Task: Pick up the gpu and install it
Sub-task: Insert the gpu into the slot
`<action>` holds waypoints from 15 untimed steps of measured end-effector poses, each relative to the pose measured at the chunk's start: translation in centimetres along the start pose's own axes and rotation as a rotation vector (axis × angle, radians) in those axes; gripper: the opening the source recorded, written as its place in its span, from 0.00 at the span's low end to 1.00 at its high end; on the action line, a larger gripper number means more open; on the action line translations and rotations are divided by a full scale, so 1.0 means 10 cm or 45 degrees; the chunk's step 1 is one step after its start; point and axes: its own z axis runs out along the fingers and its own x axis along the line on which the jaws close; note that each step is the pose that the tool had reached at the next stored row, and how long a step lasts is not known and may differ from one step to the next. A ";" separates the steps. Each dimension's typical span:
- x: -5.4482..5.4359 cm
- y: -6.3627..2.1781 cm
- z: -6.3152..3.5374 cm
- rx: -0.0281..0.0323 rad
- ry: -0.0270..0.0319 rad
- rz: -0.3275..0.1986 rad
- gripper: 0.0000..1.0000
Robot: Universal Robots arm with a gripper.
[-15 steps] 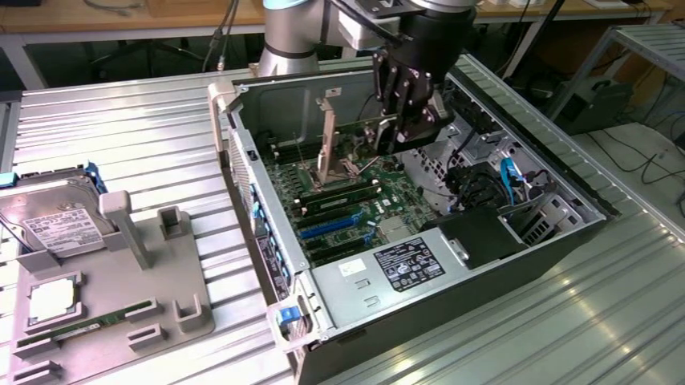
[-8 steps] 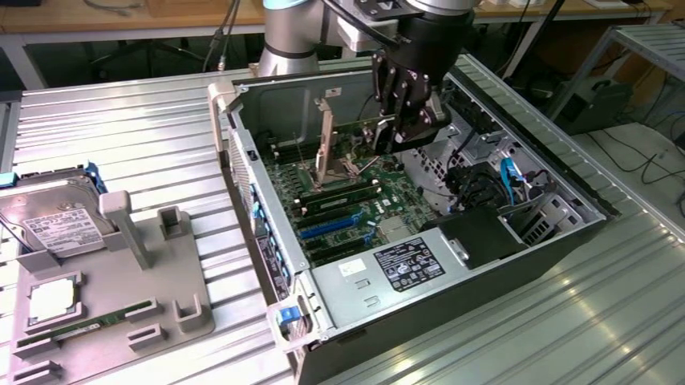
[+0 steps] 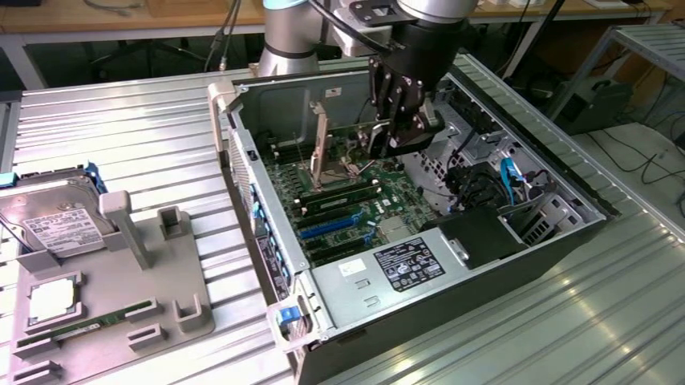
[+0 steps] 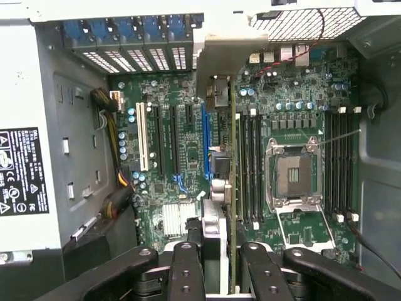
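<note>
The fingers point(image 4: 186, 266) of the gripper point(image 4: 219, 252) are clenched on the gpu point(image 4: 232, 157), one on each face. The card is seen edge-on as a thin green line running away from the wrist. Its silver bracket point(image 4: 219, 59) is at the far end, towards the case wall with the row of blue slot clips point(image 4: 135, 28). The card hangs over the motherboard point(image 4: 188, 157), just beside the long blue slot point(image 4: 205, 141), between that slot and the black memory slots point(image 4: 250, 163). Whether its lower edge touches the board cannot be told. The CPU socket point(image 4: 293, 175) lies further along, with its metal frame open. In the exterior view the gripper reaches down into the open computer case point(image 3: 557, 172), which lies on its side on a ribbed metal table point(image 3: 128, 136). At the exterior view's left, well apart from the case, a grey fixture point(image 3: 160, 281) holds a hard drive point(image 3: 59, 220) and a memory stick point(image 3: 80, 327).
</note>
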 end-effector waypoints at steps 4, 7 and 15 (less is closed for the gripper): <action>0.00 0.049 0.048 -0.0008 -0.0023 0.003 0.29; 0.01 0.092 0.090 -0.0026 -0.0022 0.002 0.29; 0.01 0.158 0.150 -0.0035 -0.0028 -0.024 0.29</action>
